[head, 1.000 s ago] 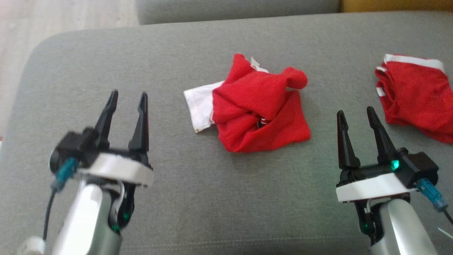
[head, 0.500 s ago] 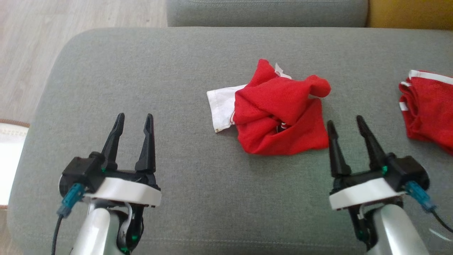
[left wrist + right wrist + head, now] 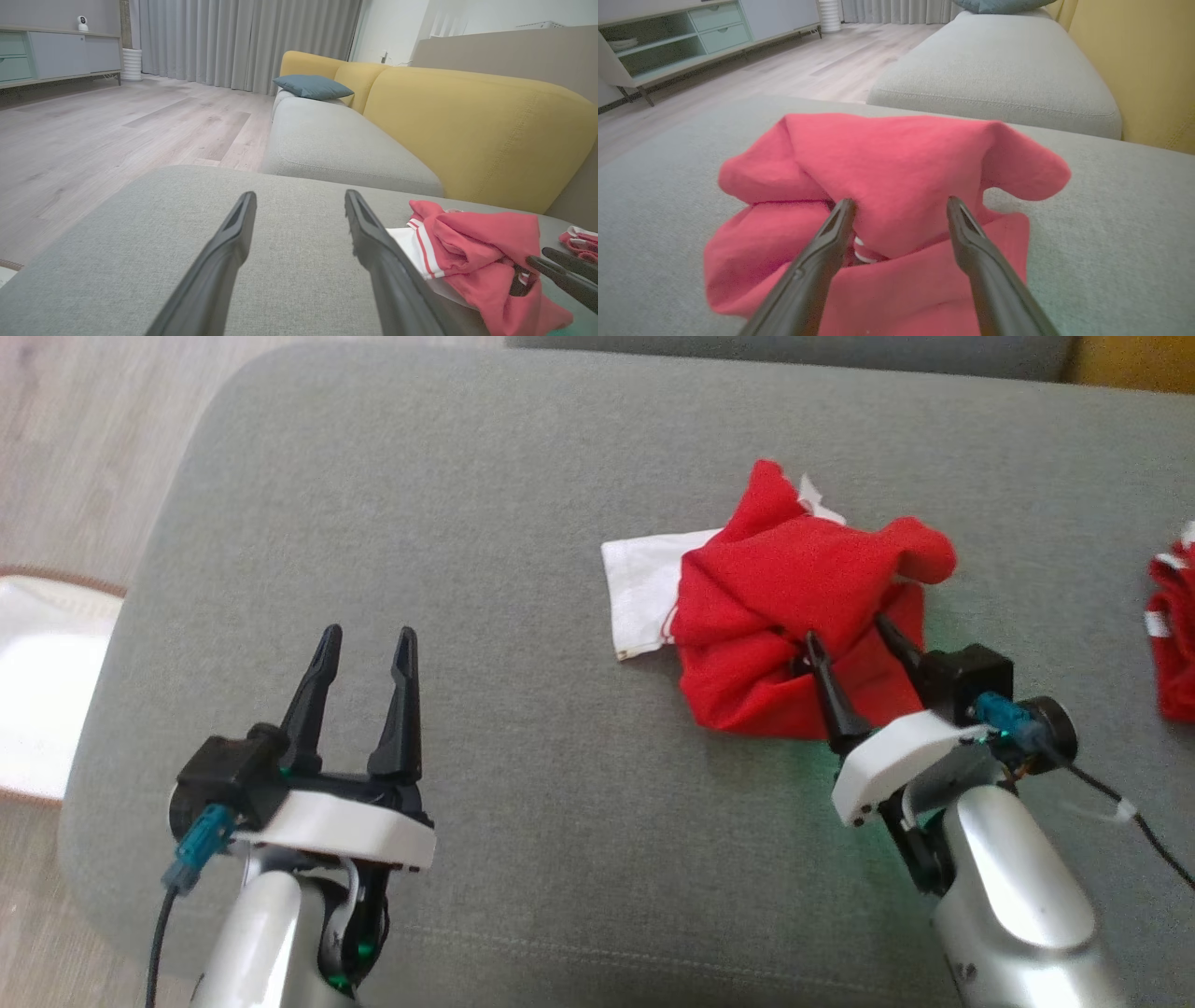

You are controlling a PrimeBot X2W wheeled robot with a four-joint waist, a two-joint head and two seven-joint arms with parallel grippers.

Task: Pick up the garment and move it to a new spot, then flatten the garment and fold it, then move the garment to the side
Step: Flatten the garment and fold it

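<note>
A crumpled red garment (image 3: 784, 616) with a white part (image 3: 644, 583) lies on the grey cushion (image 3: 523, 523), right of centre. My right gripper (image 3: 851, 633) is open, its fingertips over the garment's near right side. In the right wrist view a red fold (image 3: 901, 186) sits between the two open fingers (image 3: 831, 233). My left gripper (image 3: 366, 642) is open and holds nothing, over bare cushion well to the garment's left. The left wrist view has the garment (image 3: 472, 242) at the right beyond its open fingers (image 3: 373, 242), with the right gripper's fingers (image 3: 560, 273) at its edge.
A second red and white garment (image 3: 1174, 644) lies at the cushion's far right edge. Wooden floor (image 3: 84, 448) and a pale rug (image 3: 42, 691) lie to the left. A yellow sofa back (image 3: 467, 126) and another grey seat (image 3: 336, 144) stand behind.
The camera has shifted, sliding the scene rightwards. My right gripper has moved forward and left onto the garment's near right side. The left gripper stays open at lower left.
</note>
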